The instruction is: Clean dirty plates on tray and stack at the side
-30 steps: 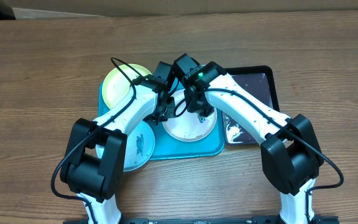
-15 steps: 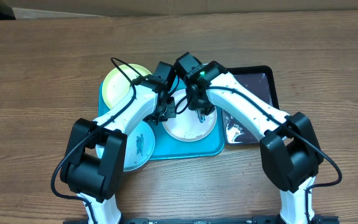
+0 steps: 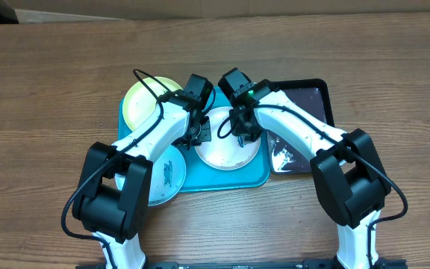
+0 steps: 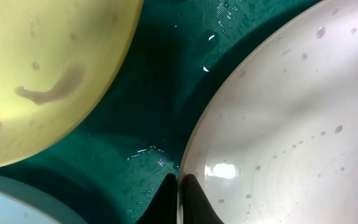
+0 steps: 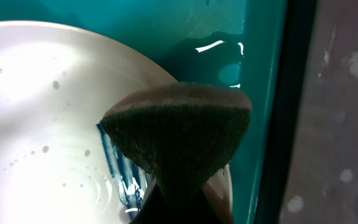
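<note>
Wrist views alone show left claw [image 4: 178,186] pinching white plate [image 4: 291,124] at rim, right claw [image 5: 178,198] clamping sponge [image 5: 179,127].

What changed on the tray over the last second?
The right gripper, shut on the sponge, moved down towards the white plate. The left gripper stayed pinched on that plate's left rim, and the plate and tray did not move.
</note>
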`<move>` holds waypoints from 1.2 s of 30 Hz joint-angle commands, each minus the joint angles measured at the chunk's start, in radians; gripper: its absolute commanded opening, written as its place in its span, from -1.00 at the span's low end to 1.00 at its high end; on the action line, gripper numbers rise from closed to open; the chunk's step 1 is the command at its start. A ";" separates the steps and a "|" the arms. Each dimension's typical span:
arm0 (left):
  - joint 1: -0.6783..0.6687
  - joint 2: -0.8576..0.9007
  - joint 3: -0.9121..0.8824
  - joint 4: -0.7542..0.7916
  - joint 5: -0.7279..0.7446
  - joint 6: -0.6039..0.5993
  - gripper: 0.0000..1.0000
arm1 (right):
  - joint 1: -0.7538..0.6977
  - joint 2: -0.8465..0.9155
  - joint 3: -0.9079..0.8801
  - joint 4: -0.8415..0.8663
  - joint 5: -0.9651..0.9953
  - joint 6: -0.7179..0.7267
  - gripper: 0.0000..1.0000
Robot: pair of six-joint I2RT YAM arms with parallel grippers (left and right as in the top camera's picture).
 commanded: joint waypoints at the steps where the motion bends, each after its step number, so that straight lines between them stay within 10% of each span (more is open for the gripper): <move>1: 0.001 0.010 -0.005 0.001 -0.035 -0.021 -0.92 | 0.001 0.001 -0.022 0.024 -0.003 -0.008 -0.93; 11: 0.001 0.010 -0.005 0.002 -0.035 -0.021 -0.92 | 0.001 0.001 -0.070 0.075 -0.003 -0.008 -0.63; 36: 0.001 0.010 -0.005 0.003 -0.035 -0.020 -0.91 | -0.006 0.004 -0.072 0.084 -0.034 -0.008 -0.92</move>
